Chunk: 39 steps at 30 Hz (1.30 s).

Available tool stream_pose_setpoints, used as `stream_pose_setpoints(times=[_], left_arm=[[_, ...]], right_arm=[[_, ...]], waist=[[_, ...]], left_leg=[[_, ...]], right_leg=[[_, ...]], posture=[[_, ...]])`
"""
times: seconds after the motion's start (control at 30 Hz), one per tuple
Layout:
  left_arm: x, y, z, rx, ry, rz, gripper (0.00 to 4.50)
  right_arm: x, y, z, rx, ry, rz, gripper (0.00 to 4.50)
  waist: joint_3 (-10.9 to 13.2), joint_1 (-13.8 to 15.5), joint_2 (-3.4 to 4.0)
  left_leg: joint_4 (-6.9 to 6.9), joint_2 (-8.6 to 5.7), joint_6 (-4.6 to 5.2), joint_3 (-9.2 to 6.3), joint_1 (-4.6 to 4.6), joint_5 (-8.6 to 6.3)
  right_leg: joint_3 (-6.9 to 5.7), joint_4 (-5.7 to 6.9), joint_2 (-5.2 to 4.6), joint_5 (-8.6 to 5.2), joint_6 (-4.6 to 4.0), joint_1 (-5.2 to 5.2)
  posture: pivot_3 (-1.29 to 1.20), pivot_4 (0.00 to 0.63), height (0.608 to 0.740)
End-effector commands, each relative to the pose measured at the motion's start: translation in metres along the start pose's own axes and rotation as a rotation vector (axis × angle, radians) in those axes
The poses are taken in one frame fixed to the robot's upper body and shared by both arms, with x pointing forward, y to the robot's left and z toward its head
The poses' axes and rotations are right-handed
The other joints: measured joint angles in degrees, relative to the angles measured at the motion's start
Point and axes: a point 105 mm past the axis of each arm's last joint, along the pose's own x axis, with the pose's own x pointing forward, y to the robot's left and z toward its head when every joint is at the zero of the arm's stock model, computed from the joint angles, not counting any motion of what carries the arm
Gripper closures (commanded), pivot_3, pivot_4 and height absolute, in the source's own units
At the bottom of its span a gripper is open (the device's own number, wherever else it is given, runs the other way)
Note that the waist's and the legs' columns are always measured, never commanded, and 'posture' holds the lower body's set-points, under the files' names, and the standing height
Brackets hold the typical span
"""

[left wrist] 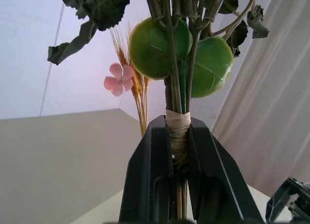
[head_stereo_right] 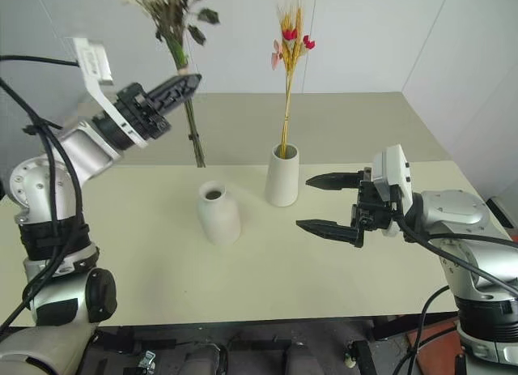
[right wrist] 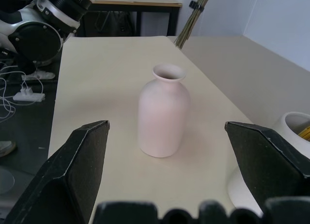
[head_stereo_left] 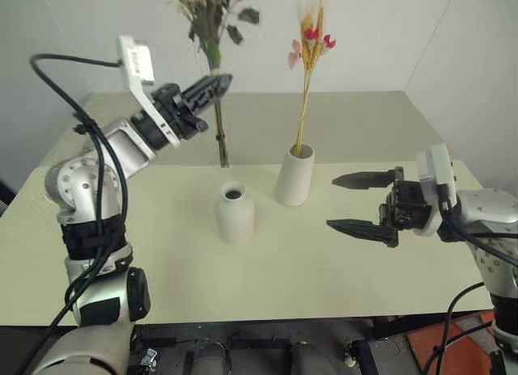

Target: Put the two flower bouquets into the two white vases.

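The bushy bouquet is clamped at its twine-bound stems by the left pincer and is held upright in the air above the far part of the desk, its stem ends hanging behind the shorter bottle-shaped vase. That vase is seen empty. The slim yellow-stalked bouquet is set in the taller vase just beside it. The right pincer is held level near the taller vase, its jaws wide apart, with nothing gripped.
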Motion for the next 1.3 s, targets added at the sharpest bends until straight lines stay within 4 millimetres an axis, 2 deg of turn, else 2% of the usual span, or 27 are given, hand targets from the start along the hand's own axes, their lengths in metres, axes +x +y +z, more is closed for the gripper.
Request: stream_pose_setpoints(times=[0.03,0.33,0.57,0.6,0.8,1.0,1.03,1.17,1.3], left_arm=[[0.002,-0.011,0.008,0.065,-0.032,-0.044,4.36],[-0.001,-0.010,-0.022,0.086,0.050,-0.046,4.36],[-0.012,-0.014,-0.051,0.121,0.149,-0.052,4.36],[-0.016,-0.014,-0.055,0.118,0.168,-0.057,3.64],[-0.049,-0.013,-0.051,0.122,0.205,-0.038,1.90],[-0.104,-0.015,-0.048,0.145,0.305,0.000,0.15],[-0.109,-0.016,-0.047,0.154,0.318,0.004,0.03],[-0.135,-0.017,-0.048,0.243,0.383,0.013,0.03],[-0.151,-0.017,-0.035,0.304,0.399,-0.018,0.03]], right_arm=[[-0.005,0.001,0.013,-0.056,-0.021,-0.020,0.00],[-0.005,0.003,0.012,-0.051,-0.027,-0.033,0.00],[-0.005,0.003,0.012,-0.049,-0.029,-0.039,0.00],[-0.005,0.003,0.012,-0.048,-0.029,-0.040,0.00],[-0.006,0.004,0.011,-0.045,-0.026,-0.042,0.00],[-0.007,0.004,0.009,-0.038,-0.022,-0.041,0.00],[-0.008,0.003,0.008,-0.037,-0.021,-0.042,0.00],[-0.009,0.003,0.006,-0.026,-0.017,-0.040,0.00],[-0.013,0.002,0.004,-0.009,-0.007,-0.041,0.00]], waist=[[0.0,0.0,0.00],[0.0,0.0,0.00],[0.0,0.0,0.00],[0.0,-0.1,0.00],[0.0,0.0,0.00],[0.0,-0.5,0.01],[0.0,-0.4,0.00],[0.0,0.0,0.00],[0.0,0.3,0.00]], left_leg=[[0.00,0.00,0.00,0.00,0.00,0.00],[0.00,-0.01,0.00,0.00,0.01,0.00],[0.00,-0.01,0.00,0.01,0.02,0.00],[0.00,-0.01,0.00,0.01,0.02,0.00],[-0.01,0.00,0.00,0.01,0.02,0.00],[-0.04,0.03,0.01,0.01,0.03,0.00],[-0.04,0.03,0.00,0.02,0.03,0.00],[-0.03,0.03,0.00,0.04,0.10,0.00],[-0.05,0.04,0.00,0.05,0.08,0.00]], right_leg=[[0.00,0.00,0.00,0.00,0.00,0.00],[0.02,0.00,0.00,0.00,0.00,0.01],[0.03,-0.02,0.00,0.00,0.00,0.03],[0.03,-0.02,0.00,0.00,0.00,0.02],[0.04,-0.01,0.01,0.00,0.01,0.00],[0.05,-0.01,0.02,-0.01,0.01,-0.04],[0.05,-0.01,0.02,-0.01,0.01,-0.03],[0.04,-0.03,0.00,-0.02,0.01,0.02],[0.03,-0.05,0.00,-0.03,-0.01,0.00]], posture=[[0.00,0.150,0.740],[0.00,0.150,0.740],[0.00,0.150,0.740],[0.00,0.150,0.740],[0.00,0.150,0.740],[0.00,0.150,0.740],[0.00,0.150,0.740],[0.00,0.150,0.740],[0.00,0.150,0.740]])
